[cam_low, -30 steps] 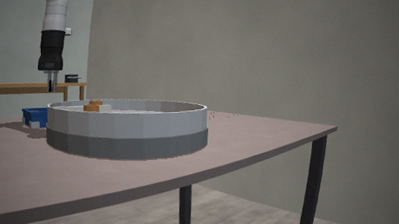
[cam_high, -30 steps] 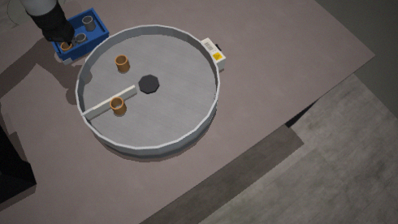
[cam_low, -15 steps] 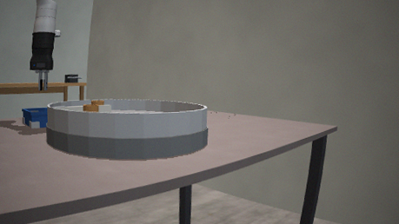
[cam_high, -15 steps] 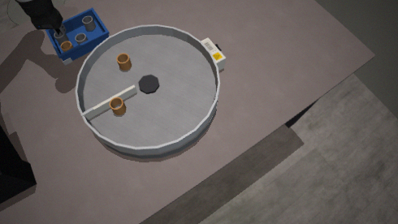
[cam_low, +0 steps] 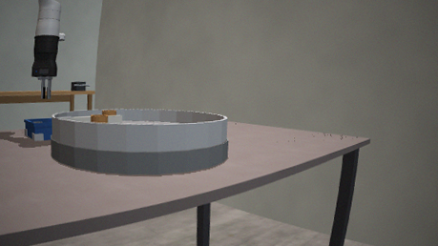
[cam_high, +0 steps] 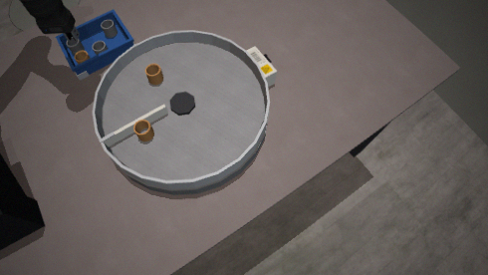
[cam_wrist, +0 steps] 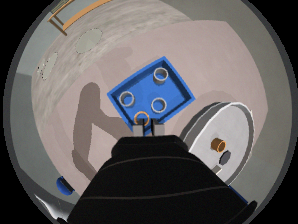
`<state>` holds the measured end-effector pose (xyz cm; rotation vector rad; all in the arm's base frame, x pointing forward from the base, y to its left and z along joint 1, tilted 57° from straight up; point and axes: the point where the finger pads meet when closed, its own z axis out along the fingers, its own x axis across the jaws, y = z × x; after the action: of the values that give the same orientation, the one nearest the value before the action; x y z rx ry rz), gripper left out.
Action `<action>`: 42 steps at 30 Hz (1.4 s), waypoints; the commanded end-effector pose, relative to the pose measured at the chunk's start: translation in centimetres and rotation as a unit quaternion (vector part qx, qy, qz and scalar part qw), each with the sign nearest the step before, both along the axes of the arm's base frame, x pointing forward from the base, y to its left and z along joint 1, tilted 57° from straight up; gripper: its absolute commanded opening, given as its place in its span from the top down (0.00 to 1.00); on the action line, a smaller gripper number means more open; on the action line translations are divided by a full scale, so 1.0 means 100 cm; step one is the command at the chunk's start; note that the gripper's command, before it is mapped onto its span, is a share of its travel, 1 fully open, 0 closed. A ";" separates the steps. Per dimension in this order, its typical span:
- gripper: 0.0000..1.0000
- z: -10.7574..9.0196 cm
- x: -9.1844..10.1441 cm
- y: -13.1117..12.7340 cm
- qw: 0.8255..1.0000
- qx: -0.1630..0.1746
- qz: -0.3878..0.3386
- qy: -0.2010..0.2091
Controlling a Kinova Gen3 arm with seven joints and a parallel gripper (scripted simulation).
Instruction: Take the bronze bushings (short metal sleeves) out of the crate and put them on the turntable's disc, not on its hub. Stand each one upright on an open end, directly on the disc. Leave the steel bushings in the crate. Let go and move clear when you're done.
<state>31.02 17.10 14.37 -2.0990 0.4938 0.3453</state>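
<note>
I hold the black two-finger claw narrowed and empty, high over the blue plastic crate; last short bronze bushing directly below; next: descend, pinch.

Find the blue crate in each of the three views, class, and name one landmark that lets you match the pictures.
Top view: blue crate at upper left, just outside the turntable's rim, with the hand above it.
Exterior view: far left, a low blue shape partly hidden behind the turntable wall.
Wrist view: centre, just above the fingers.
Shared landmark: the round grey turntable beside the crate.
</note>
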 end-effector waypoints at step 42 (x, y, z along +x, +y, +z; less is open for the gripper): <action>0.64 0.001 0.003 0.001 1.000 0.000 -0.004 0.003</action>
<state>31.00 17.17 14.36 -2.0989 0.4963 0.3493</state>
